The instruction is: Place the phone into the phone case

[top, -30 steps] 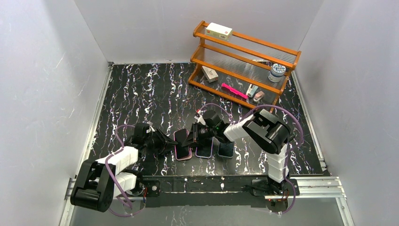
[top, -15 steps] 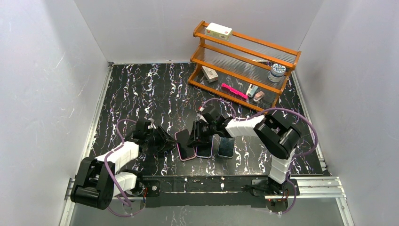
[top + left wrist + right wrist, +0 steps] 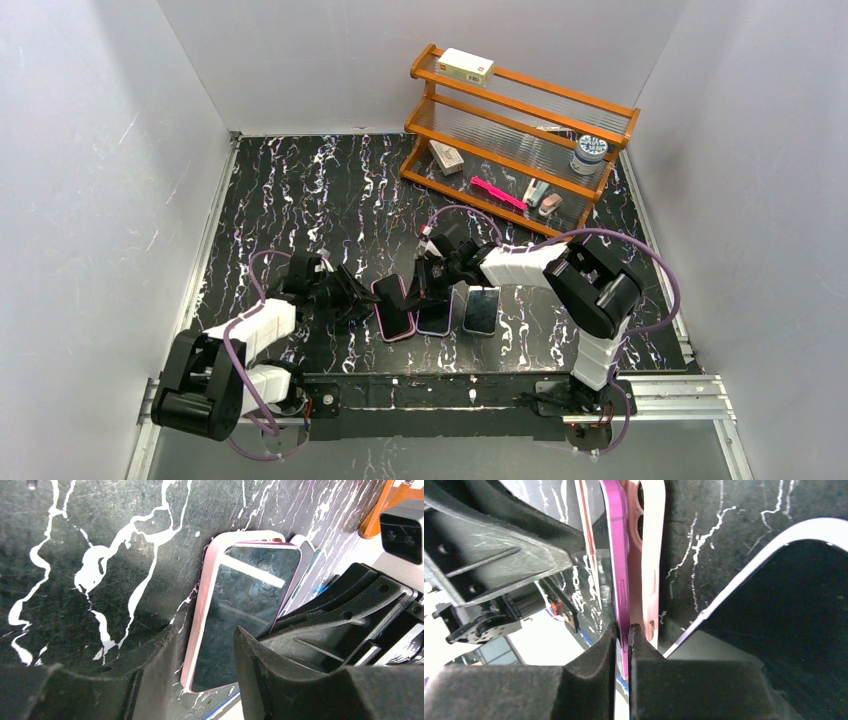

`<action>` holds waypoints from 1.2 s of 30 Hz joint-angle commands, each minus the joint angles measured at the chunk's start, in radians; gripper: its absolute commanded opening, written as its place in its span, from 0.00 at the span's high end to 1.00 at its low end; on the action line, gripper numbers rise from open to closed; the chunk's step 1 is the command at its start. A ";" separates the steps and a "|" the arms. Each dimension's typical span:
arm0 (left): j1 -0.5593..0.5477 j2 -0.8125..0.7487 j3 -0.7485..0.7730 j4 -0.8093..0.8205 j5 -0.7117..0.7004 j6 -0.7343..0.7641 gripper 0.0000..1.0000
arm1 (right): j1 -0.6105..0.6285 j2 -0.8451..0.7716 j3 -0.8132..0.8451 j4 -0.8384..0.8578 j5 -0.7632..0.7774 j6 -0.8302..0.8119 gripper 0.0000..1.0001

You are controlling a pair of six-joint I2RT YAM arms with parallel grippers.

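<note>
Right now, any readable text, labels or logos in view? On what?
None legible.
Label on the box atop the rack: a red mark, print too small to read.
Lid of the round tin on the rack: blurred, unreadable.
The phone and case: no text showing.

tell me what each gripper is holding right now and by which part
The right gripper pinches the purple phone by its thin side edge. The left gripper is open astride the near end of the pink case, gripping nothing.
</note>
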 commanded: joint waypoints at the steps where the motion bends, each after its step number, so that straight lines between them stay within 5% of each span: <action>1: -0.004 0.035 -0.005 0.039 0.046 -0.008 0.58 | -0.001 0.031 0.000 0.080 -0.070 -0.016 0.93; 7: -0.004 0.010 0.014 0.010 0.046 0.006 0.61 | 0.009 0.091 0.004 0.181 -0.108 0.012 0.97; 16: -0.004 -0.007 0.126 -0.253 -0.117 0.169 0.62 | 0.018 0.154 0.055 0.182 -0.108 0.010 0.97; 26: -0.003 0.055 0.099 -0.206 -0.105 0.186 0.60 | 0.016 0.038 0.084 -0.054 0.031 -0.073 0.55; 36: -0.004 0.043 0.096 -0.177 -0.076 0.152 0.58 | 0.008 -0.030 0.098 -0.092 0.075 -0.092 0.33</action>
